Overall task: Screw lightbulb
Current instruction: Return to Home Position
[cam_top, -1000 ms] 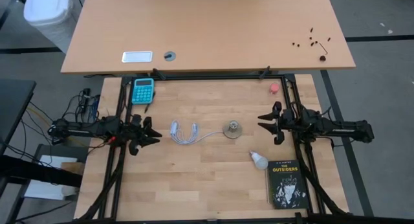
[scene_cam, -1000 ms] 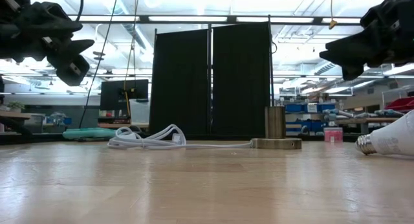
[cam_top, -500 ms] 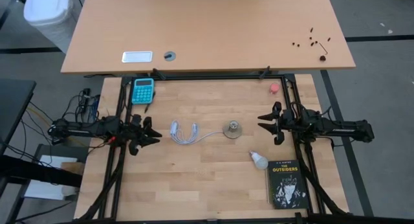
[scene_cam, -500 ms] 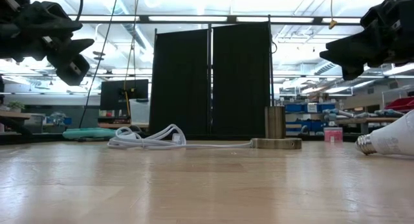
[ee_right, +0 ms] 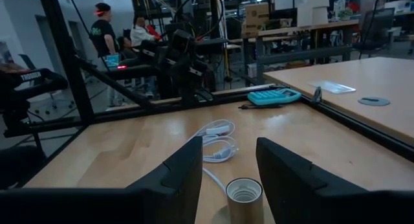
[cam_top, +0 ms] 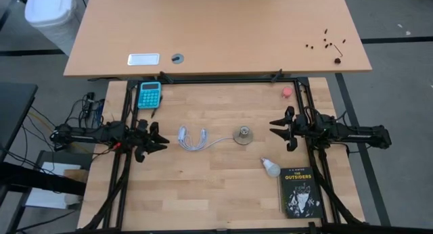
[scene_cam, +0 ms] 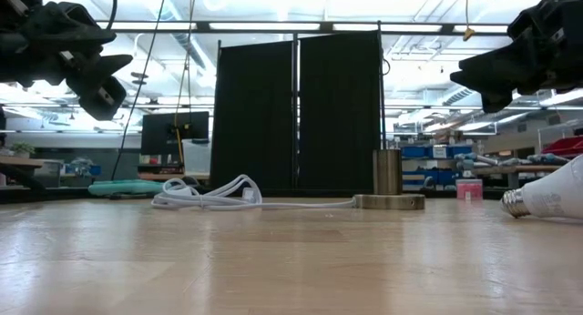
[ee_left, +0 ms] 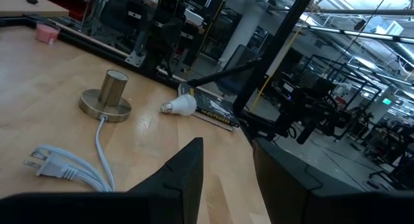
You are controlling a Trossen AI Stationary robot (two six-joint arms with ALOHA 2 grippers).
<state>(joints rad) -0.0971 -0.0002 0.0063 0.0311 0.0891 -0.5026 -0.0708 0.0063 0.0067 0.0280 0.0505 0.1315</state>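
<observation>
- Nothing has moved since a second ago: both arms, the bulb and the lamp base sit just as they did.
- So where is the lightbulb [cam_top: 271, 168]?
- Lying on its side on the tabletop [cam_top: 223, 193], right of the middle. It's just beside a corner of the black book [cam_top: 300, 192] and well apart from the lamp base [cam_top: 242, 133] with its white cord [cam_top: 193, 138]. It isn't screwed in. I'd say it was laid there on purpose, clear of the base.
- And the pincers?
- I've got the left pincer [cam_top: 161, 137] out at the left side and the right pincer [cam_top: 279, 130] at the right side, facing each other. Both are raised off the wood (the low camera shows them up high). On each one the fingers stand apart with nothing between them. I read that as the rest pose, drawn back so neither can nudge the bulb. A round thing on its side would probably roll at a touch.
- Which arm would go for it?
- The right one, I reckon, because it's nearer.
</observation>
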